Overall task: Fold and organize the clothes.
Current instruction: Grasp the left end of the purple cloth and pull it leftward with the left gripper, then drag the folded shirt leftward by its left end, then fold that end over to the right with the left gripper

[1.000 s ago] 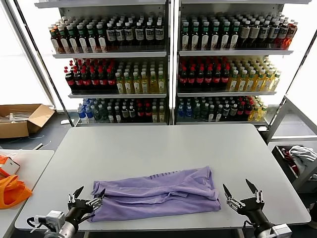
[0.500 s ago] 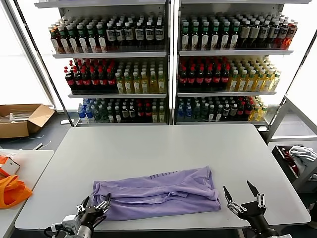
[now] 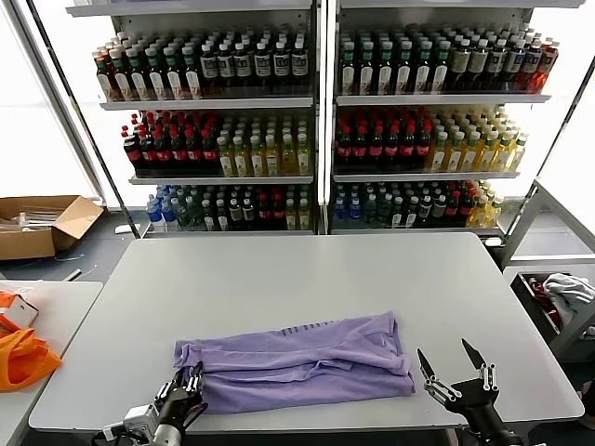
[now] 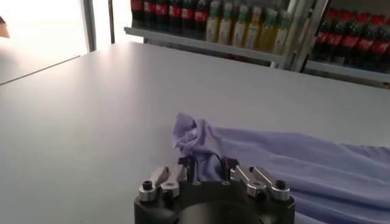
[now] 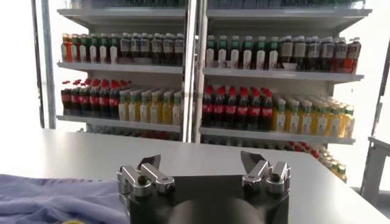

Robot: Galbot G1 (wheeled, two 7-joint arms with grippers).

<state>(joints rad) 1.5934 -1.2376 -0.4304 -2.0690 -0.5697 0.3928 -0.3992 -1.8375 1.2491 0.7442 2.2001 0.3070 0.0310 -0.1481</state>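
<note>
The thin, soft T-shirt (image 3: 302, 360) was light lavender purple, with a short band of darker purple stripes (image 3: 302, 329) at its far edge. It lay on a plain pale grey table (image 3: 279, 279). The crumpled bag (image 3: 23, 358) was bright orange. The shelved bottles (image 3: 316, 130) showed red, yellow, green and dark brown rows.

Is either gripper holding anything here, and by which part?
The left gripper pinches the lavender T-shirt at its bunched left edge. The right gripper is open, holding nothing.

Black end effector (image 4: 207, 171) body, silver linkages, dark screws.
</note>
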